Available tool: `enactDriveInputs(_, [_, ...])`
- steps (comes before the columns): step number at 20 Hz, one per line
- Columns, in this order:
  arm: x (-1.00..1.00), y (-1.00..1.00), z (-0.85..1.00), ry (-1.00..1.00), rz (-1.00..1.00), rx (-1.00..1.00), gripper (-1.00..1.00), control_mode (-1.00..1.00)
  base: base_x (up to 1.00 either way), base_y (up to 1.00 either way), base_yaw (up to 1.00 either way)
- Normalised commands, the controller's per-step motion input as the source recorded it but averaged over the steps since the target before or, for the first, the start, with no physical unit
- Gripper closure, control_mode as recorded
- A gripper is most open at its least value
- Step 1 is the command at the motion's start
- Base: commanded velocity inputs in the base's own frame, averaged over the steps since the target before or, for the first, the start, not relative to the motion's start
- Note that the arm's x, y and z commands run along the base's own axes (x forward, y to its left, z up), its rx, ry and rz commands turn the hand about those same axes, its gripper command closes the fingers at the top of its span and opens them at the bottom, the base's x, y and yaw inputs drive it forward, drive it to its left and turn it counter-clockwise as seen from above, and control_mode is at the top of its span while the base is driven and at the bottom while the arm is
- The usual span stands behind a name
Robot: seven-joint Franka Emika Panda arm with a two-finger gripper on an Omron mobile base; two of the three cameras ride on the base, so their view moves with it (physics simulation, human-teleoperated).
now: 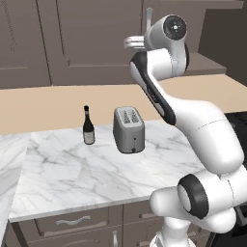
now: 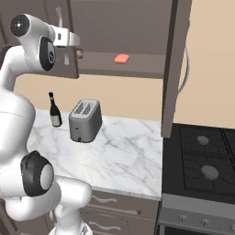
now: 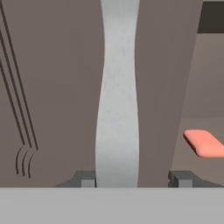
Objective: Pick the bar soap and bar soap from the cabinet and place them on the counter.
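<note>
Lying flat inside the dark grey-brown wall cabinet (image 2: 119, 69): one salmon-pink rounded bar soap (image 2: 121, 58).
Gripper (image 3: 133, 180) straddles the long silver door handle (image 3: 117, 96), fingers apart; white veined marble counter (image 2: 124, 151) below.

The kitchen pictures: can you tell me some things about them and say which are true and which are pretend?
1. A pink bar soap lies on the shelf inside the cabinet. True.
2. The toaster stands on the stove. False: it stands on the marble counter.
3. The end effector is clamped on the soap. False: in the hand view its tips sit either side of the silver door handle, and the soap lies off to one side.
4. A dark bottle stands upright beside the toaster. True.
5. The right cabinet door is open. True.
</note>
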Motion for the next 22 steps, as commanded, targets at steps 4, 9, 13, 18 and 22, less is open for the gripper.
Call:
enactDriveInputs(4, [-0.46,0.56,0.00,0.00,-0.01,0.00,1.00,-1.00,0.00,0.00,0.00])
enactDriveInputs(9, [-0.52,0.62,0.00,0.00,-0.01,-0.01,1.00,-1.00,0.00,0.00,0.00])
enactDriveInputs(13, [-0.60,0.70,0.00,0.00,-0.02,-0.03,1.00,-1.00,0.00,0.00,0.00])
enactDriveInputs(18, [-0.55,0.65,0.00,0.00,-0.02,-0.01,1.00,-1.00,0.00,0.00,0.00])
enactDriveInputs(22, [-0.57,0.66,0.00,0.00,-0.02,-0.02,1.00,-1.00,0.00,0.00,0.00])
